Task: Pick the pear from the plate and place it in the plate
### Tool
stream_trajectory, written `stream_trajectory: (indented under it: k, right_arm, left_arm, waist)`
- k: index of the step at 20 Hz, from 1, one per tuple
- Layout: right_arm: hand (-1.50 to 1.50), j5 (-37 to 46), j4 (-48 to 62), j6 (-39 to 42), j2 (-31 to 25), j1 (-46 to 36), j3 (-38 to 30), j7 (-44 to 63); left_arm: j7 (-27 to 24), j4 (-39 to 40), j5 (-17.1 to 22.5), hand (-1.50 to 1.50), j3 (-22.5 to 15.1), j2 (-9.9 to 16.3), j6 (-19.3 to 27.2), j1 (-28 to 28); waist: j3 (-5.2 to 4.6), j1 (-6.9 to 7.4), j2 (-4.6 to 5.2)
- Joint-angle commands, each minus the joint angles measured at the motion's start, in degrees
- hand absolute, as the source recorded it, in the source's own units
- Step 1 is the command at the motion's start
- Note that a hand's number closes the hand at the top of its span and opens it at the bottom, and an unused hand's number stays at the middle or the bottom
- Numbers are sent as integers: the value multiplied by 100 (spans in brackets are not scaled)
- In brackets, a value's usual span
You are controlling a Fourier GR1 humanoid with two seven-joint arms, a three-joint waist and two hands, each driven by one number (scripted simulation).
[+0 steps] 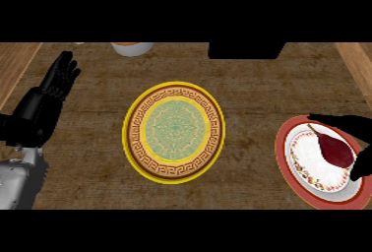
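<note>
Still on its red-rimmed plate [296, 184] at the counter's [87, 172] right edge, the dark red pear [335, 150] lay stem up-left as the right hand [356, 147] curved around it (whether the fingers touched it could not be told). Well apart, the yellow-rimmed plate [174, 132] sat centre. The left hand [58, 78] rested open at left, fingers up.

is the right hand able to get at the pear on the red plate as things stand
Probably yes: the right hand already arches over the pear on the red-rimmed plate, thumb and fingers either side, and nothing lies between them.
</note>
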Motion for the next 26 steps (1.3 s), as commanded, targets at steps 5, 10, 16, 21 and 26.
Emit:
stream_trajectory:
  k: [5,10,16,21,26]
  right_arm:
    - [-150,716,1031,-570,536,-263,-66,-132]
    - [150,697,1549,-872,604,-463,-325,-588]
    - [150,535,1485,-2296,1089,-529,-770,-515]
    - [150,452,1020,-3218,1135,353,-1211,1336]
    - [150,452,984,-4228,946,1204,-1663,2636]
  left_arm:
    - [-290,326,-272,0,146,-212,-111,47]
    - [5,-123,-29,0,340,-83,-303,35]
    - [-412,268,-371,0,123,-377,-145,167]
    - [69,-8,-126,0,540,-26,-163,214]
    - [171,0,-181,0,655,14,-32,410]
  waist:
    - [-1,-11,-1]
    - [3,33,-1]
    - [4,12,20]
    - [-29,-391,-152]
    - [-74,-904,-289]
